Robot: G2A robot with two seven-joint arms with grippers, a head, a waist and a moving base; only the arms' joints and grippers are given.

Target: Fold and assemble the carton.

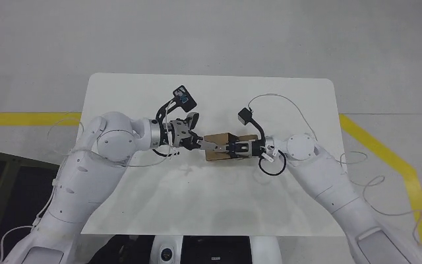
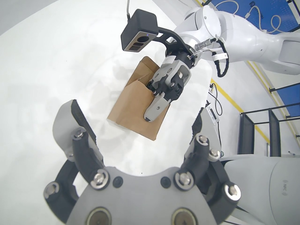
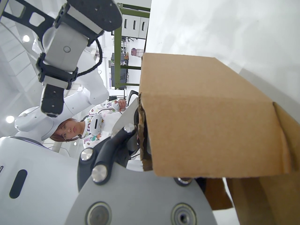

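Note:
A brown cardboard carton [image 1: 217,146] is held up above the white table [image 1: 297,198] between my two arms, partly folded, with an open end and a loose flap towards my right arm. My right gripper [image 1: 236,148] is shut on one carton wall [image 2: 138,104]: one finger [image 2: 154,108] presses the outside and the other goes inside, hidden. In the right wrist view the carton [image 3: 199,118] sits right against the wrist, with the outer finger [image 3: 125,120] along its edge. My left gripper [image 2: 140,121] stands open just short of the carton's other end, touching nothing; its black pads [image 3: 93,3] face the carton.
A thin white cable [image 1: 290,105] loops over the table behind my right arm. Bare tabletop lies on all sides of the carton. Yellow floor tape [image 1: 26,119] runs past both table ends.

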